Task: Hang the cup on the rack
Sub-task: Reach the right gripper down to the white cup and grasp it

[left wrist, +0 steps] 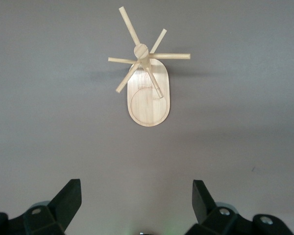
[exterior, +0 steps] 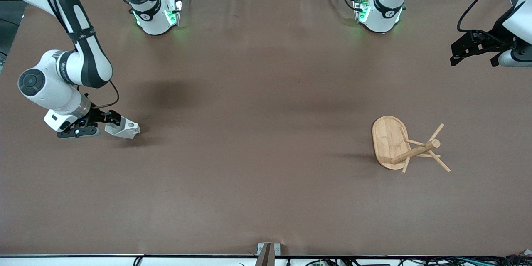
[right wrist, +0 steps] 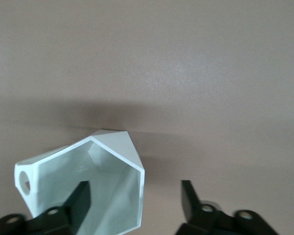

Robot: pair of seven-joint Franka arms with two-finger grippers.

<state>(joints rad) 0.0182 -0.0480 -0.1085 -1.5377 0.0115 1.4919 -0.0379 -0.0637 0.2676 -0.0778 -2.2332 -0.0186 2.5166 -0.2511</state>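
At mid-height by the front frame's edge, the right hand [exterior: 114, 121] is straddling one wall of the cup [exterior: 124, 129], fingers spread rather than pinching, while the rack [exterior: 409, 145] is standing well apart in the frame's lower half, nearer the waiting, spread left hand [left wrist: 137, 196].

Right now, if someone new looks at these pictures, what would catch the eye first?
First, the right claw at the right arm's end of the table, with one finger inside the white faceted cup and one outside its wall. Next, the bamboo rack standing alone toward the left arm's end. The left claw waits open, high over the table, looking at the rack.
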